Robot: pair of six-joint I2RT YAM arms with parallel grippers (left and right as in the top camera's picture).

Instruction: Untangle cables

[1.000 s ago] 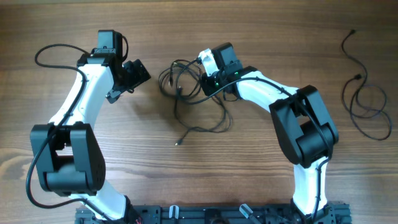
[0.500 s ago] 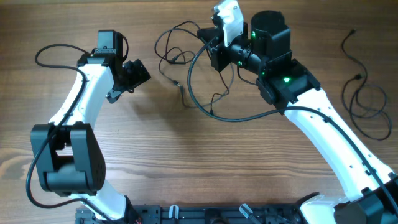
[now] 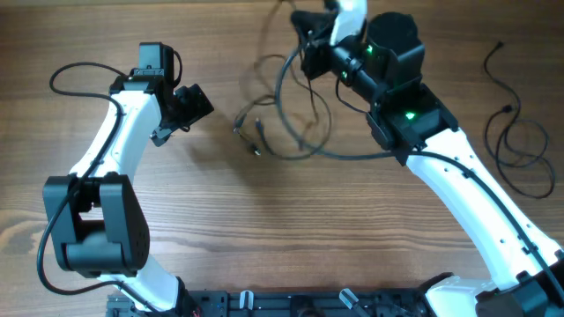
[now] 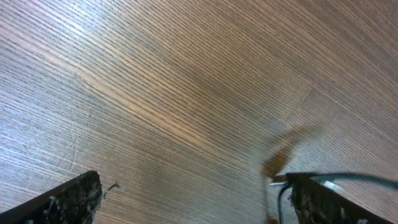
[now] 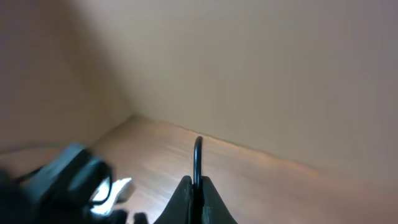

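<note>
My right gripper (image 3: pixel 306 37) is raised high over the table's far side, shut on a thin black cable. In the right wrist view that cable (image 5: pixel 198 155) stands up out of the closed fingertips (image 5: pixel 186 193). Below it the tangled cables (image 3: pixel 280 113) hang blurred in loose loops, their plug ends (image 3: pixel 252 143) low near the wood. To their left my left gripper (image 3: pixel 196 106) stays open and apart from them. Its wrist view shows the gripper (image 4: pixel 199 208) with bare wood between the fingers and a cable end (image 4: pixel 283 198) beside the right finger (image 4: pixel 329 202).
A separate thin black cable (image 3: pixel 520 150) lies looped at the table's far right. The left arm's own thicker cord (image 3: pixel 75 72) arcs behind it at the left. A dark rail (image 3: pixel 291 304) runs along the table's near edge between the arm bases.
The right arm rose from the table and carried its cable up and toward the back; the bundle lifted and stretched under it. The left arm has not moved.
</note>
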